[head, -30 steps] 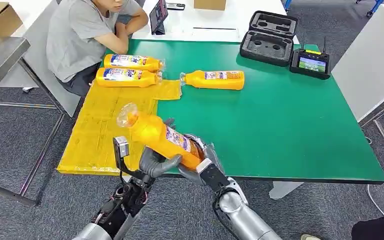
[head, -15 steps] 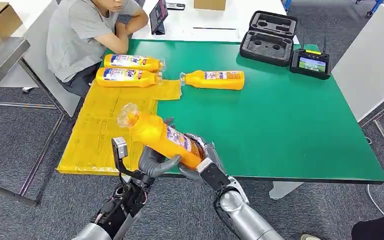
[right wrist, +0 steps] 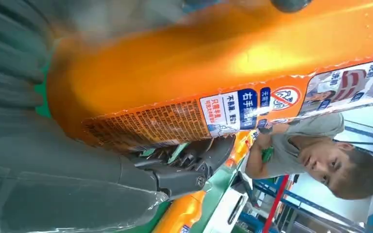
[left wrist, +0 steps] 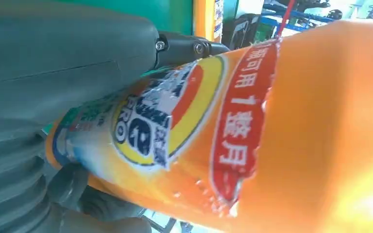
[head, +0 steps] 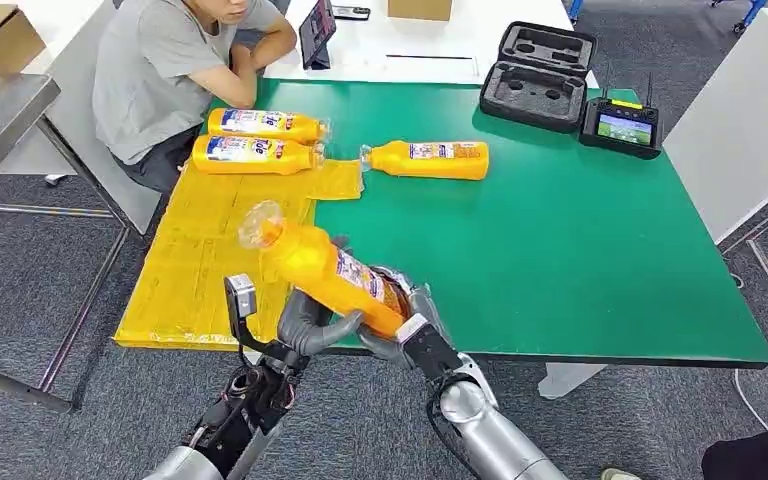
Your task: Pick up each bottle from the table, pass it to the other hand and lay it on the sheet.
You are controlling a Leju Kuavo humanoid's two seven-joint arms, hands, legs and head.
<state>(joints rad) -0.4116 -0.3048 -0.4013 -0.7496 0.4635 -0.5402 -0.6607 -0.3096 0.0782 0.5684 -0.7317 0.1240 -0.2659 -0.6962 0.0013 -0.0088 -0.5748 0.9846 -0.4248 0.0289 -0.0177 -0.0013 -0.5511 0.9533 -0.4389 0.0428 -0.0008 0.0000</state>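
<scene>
Both hands touch one orange bottle [head: 322, 272] above the table's near edge: open left hand [head: 308, 322] steadies its middle, right hand [head: 397, 315] cups its base. Handover, I judge; next, my left closes, right lets go, left carries it to the yellow sheet [head: 200, 260].

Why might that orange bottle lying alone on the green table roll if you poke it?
The lone bottle lies on its side on the smooth table, and its body looks round, so a nudge would probably roll it. Its glossy plastic label may feel slippery. It looks stiff, not floppy.
</scene>
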